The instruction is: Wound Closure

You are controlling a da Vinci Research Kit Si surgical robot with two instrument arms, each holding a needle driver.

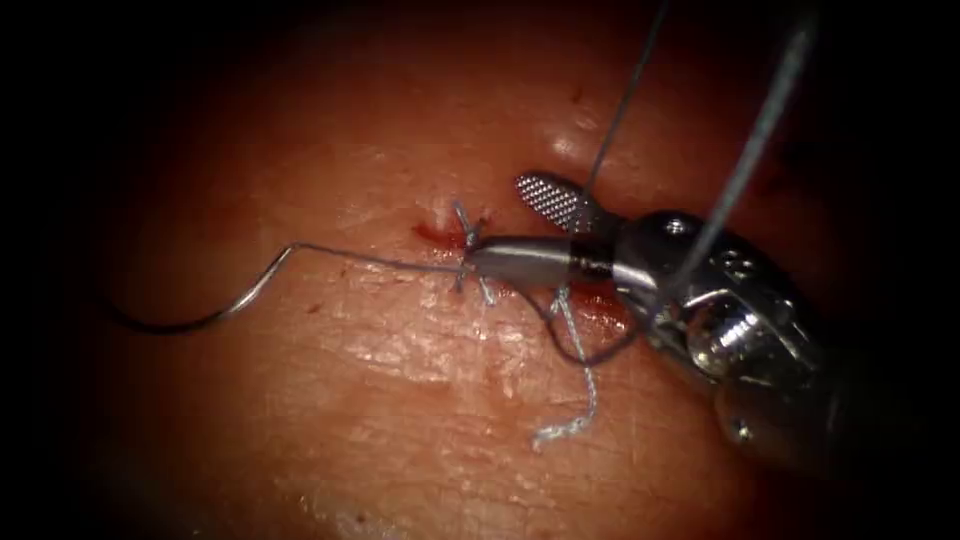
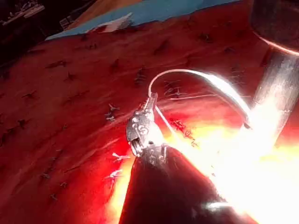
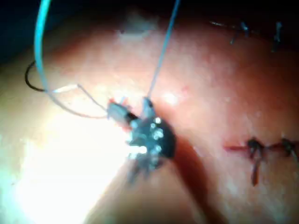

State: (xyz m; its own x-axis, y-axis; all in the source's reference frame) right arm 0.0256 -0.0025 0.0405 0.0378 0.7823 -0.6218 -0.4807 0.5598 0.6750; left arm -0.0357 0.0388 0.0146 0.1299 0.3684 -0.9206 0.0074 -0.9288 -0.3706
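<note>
Right arm's tool [image 1: 530,225]: polished, glossy metal, one jaw face cross-hatched rough; beside it, tissue [image 1: 400,400]: moist, glistening, finely wrinkled skin; needle [image 1: 200,315]: thin smooth metal wire; thread [image 1: 570,425]: matt, fibrous, frayed at its cut end.

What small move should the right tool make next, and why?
Probably move the right gripper a little further left over the cut, jaws still open: it holds nothing, the knot is still being tied, with the thread looped round the tool, and the needle lies free on the tissue, left of the cut.

The tissue [image 1: 400,400] carries a curved needle [image 1: 215,305] at centre left of the endoscope view, thread [image 1: 380,262] trailing right toward the cut [image 1: 445,235].
</note>
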